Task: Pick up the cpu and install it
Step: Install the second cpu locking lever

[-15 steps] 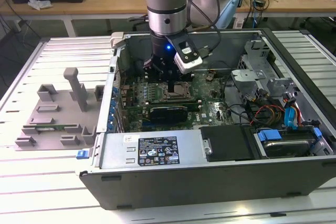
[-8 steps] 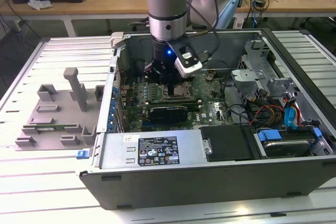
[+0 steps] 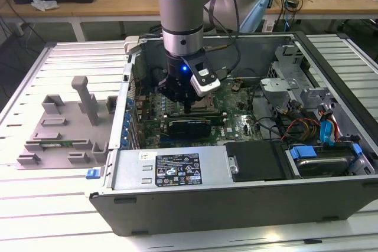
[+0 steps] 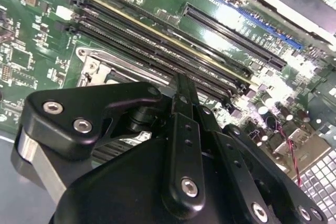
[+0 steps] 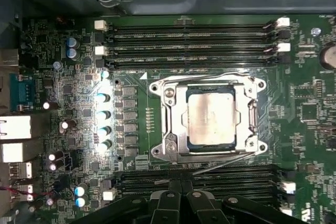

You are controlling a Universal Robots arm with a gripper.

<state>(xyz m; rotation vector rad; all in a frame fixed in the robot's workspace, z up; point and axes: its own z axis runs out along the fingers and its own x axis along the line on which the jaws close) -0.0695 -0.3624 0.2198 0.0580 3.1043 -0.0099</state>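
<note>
The cpu (image 5: 211, 116), a flat silver-grey square, lies in the motherboard socket with the metal retention frame (image 5: 169, 119) around it. In the exterior view my gripper (image 3: 187, 109) reaches down into the open computer case (image 3: 177, 202), its tip just above the board near the socket. Its fingers look shut with nothing between them in both wrist views (image 4: 184, 85) (image 5: 181, 196). It stands over the memory slots (image 5: 199, 182) beside the socket and is not touching the cpu.
A grey plastic fixture (image 3: 65, 128) lies on the slatted table at the exterior view's left. Inside the case, a dark expansion card (image 3: 189, 127) sits in front of the gripper, and cables and drive bays (image 3: 319, 128) crowd the right side. More memory slots (image 5: 189, 43) run beyond the socket.
</note>
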